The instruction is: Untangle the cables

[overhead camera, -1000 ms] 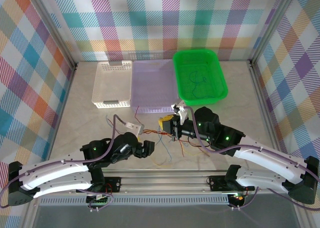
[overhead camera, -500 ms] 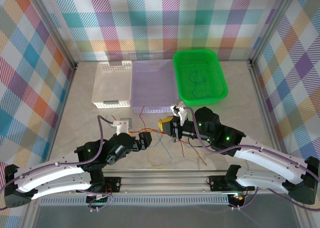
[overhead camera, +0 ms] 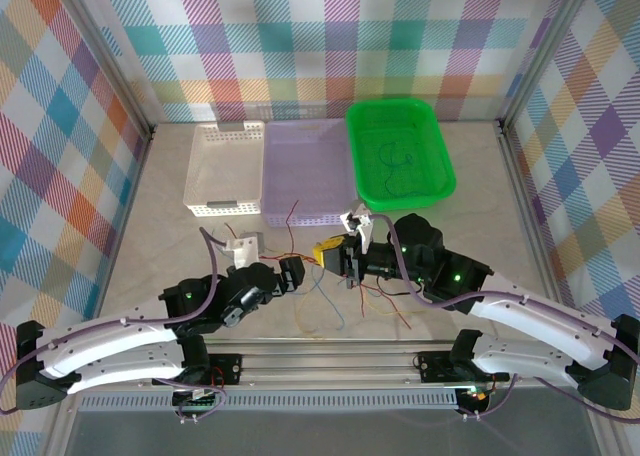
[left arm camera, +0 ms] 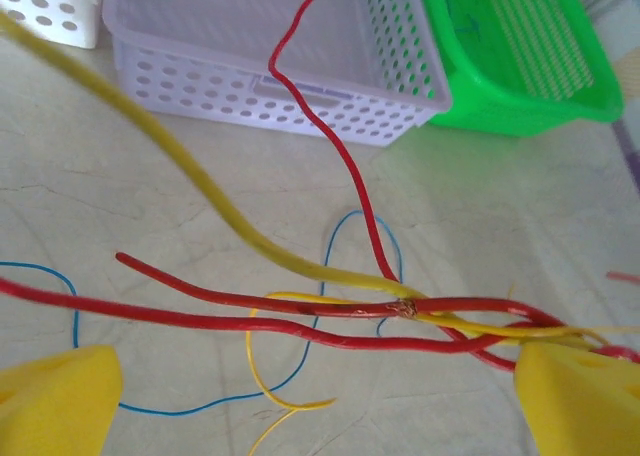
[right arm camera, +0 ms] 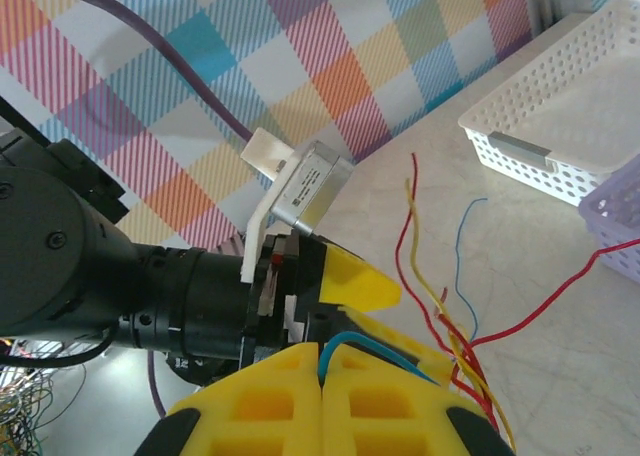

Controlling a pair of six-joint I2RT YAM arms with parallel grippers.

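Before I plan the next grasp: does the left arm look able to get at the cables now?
Probably yes. The left tool is open, and the cables run across the gap between its fingers, nothing in front. The right tool, shut on them, may limit pulling.

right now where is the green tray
In the top view the green tray sits at the far right, directly beside the lilac basket on its left.

Place: a robot test cell in a lab, by every sign on show.
Walls: checked cloth (overhead camera: 300, 46) wraps three sides, hung on metal posts (overhead camera: 108, 61).
Work surface: a pale marbled tabletop (overhead camera: 160, 216).
Mounting: the white left arm (overhead camera: 110, 341) and right arm (overhead camera: 540, 321) sit on a slotted aluminium rail (overhead camera: 330, 359).
Props: white basket (overhead camera: 225, 166), lilac basket (overhead camera: 310, 171) and green basket (overhead camera: 398, 148) stand in a row at the back.
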